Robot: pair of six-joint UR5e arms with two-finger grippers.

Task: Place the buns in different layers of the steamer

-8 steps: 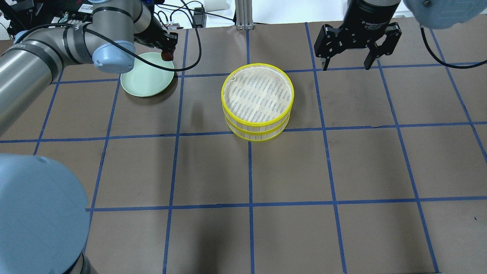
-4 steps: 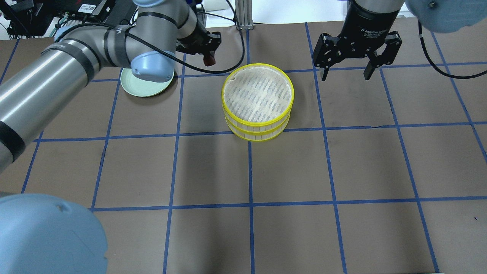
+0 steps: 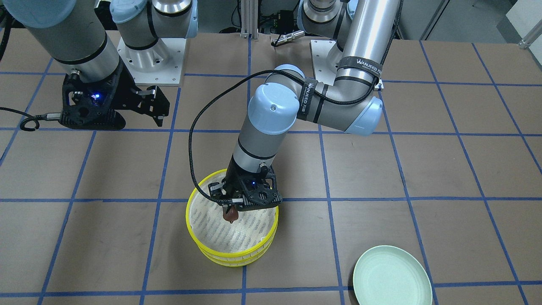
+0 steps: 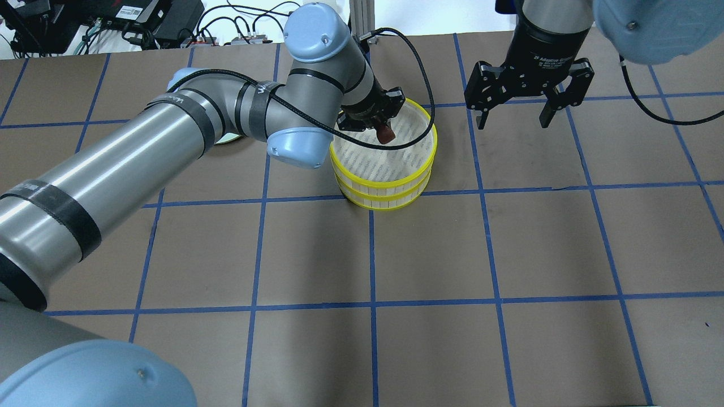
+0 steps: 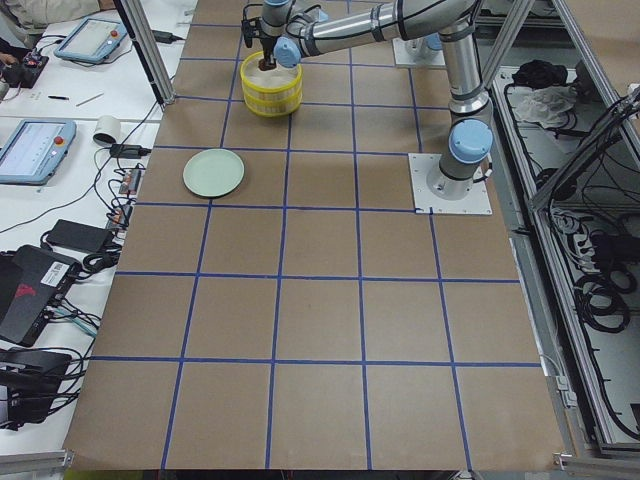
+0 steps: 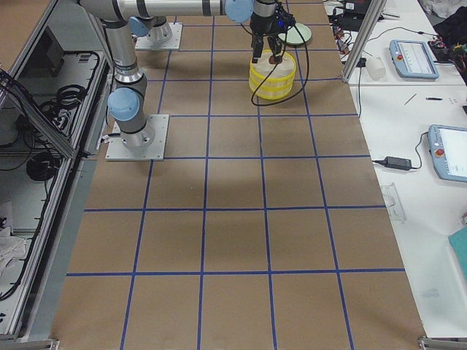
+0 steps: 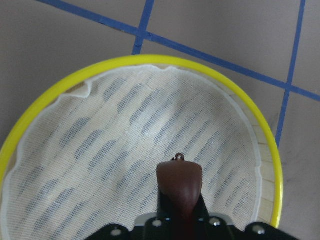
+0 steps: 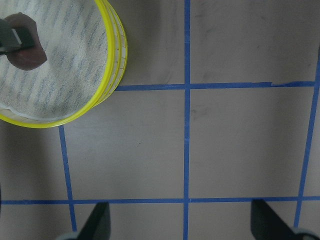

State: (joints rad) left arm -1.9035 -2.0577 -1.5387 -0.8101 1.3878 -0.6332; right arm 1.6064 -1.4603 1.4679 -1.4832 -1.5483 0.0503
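The steamer point(image 4: 390, 185) stands as two stacked yellow-rimmed trays with white mesh floors at the far middle of the table; it also shows in the front view point(image 3: 230, 258). My left gripper point(image 4: 385, 131) is shut on the dark reddish-brown bun point(image 4: 387, 134) and holds it just above the top tray's mesh, toward its far side. The bun also shows in the left wrist view point(image 7: 179, 179) and the front view point(image 3: 230, 215). My right gripper point(image 4: 513, 120) hangs open and empty to the right of the steamer. The cream-white bun is out of view.
The pale green plate point(image 3: 391, 275) lies empty to the left of the steamer, mostly hidden under my left arm in the overhead view point(image 4: 227, 138). Blue tape lines cross the brown table. The left arm's black cable loops over the steamer's rim.
My left gripper has carried the brown bun rightward from the plate to above the steamer's top tray. The right gripper has barely moved and stays open.
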